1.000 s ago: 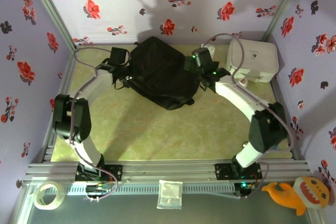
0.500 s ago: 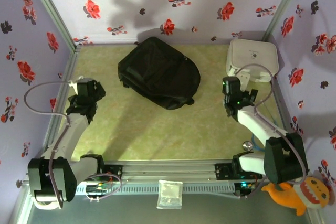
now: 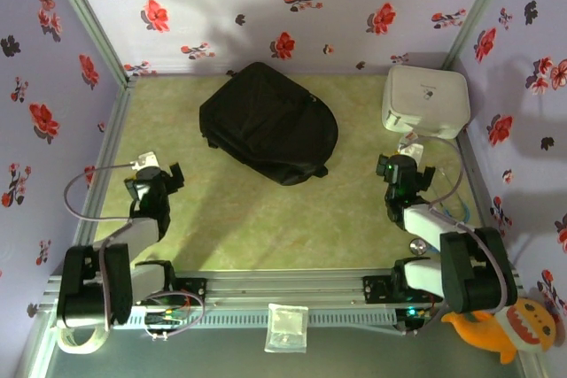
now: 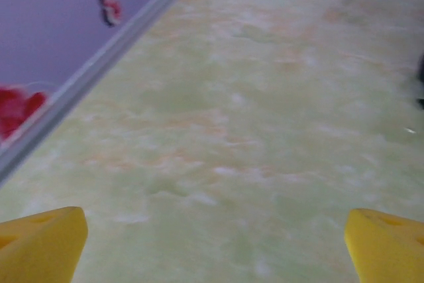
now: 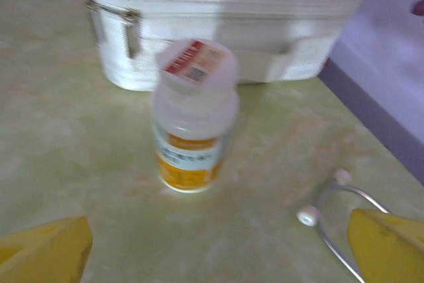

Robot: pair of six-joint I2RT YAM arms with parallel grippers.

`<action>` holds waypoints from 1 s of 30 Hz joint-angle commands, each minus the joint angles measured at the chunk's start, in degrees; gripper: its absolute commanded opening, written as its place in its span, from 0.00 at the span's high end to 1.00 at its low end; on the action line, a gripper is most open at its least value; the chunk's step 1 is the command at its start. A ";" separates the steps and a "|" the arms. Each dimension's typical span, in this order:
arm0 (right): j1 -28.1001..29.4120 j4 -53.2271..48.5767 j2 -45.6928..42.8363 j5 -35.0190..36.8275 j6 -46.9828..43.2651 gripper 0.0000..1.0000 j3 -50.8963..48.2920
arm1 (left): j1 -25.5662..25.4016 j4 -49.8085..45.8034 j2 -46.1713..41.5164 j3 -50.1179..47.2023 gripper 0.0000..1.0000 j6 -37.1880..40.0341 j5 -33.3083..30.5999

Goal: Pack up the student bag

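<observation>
Lilac walls printed with red flowers enclose a green marbled table (image 3: 266, 219).

1. End effector state. My left gripper (image 4: 212, 250) stands wide open, its yellow fingertips at the two lower corners of the left wrist view, with bare table between them and nothing held. My right gripper (image 5: 215, 250) is spread just as wide and is also empty. Both arms are folded close to their bases at the near edge.

2. Objects ahead of the right gripper. A pill bottle (image 5: 195, 117) stands upright directly in front, with a white cap and an orange label. Just behind it lies a white hard case (image 5: 218, 24), latched as far as I can tell. To the right of the bottle lies a stethoscope (image 5: 307, 216), identified by its metal tube and white ear tips.

3. Task object. The student bag (image 3: 266, 121), a black fabric backpack, lies flat at the far centre of the table, well apart from both grippers. I cannot tell whether its zip is open.

4. Step in hand. I judge this the right gripper's approach to the bottle: neither gripper is engaged.

5. Next move. The bottle is the nearest candidate. I would advance the right gripper until the fingers pass either side of the bottle body, below the cap, then close and carry it to the bag. The left gripper would likely need to hold the opening apart.
</observation>
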 commanded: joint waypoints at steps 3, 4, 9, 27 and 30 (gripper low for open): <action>-1.76 16.68 4.44 -8.84 -3.14 0.01 -1.92 | -0.34 21.82 7.63 -0.40 0.01 7.67 10.84; -2.38 18.33 5.59 -11.37 -2.87 0.01 -1.92 | -0.37 23.47 9.18 -0.17 0.01 9.02 10.95; -4.13 24.90 12.63 -14.93 -2.92 0.01 -1.43 | -0.29 28.87 16.47 0.57 0.00 9.95 12.45; -5.55 23.19 18.86 -14.39 -1.13 0.01 2.58 | -0.62 19.21 21.20 8.71 0.00 7.77 5.65; -5.64 23.03 18.85 -14.53 -1.12 0.01 2.61 | -0.63 19.19 21.11 8.67 0.00 7.84 5.72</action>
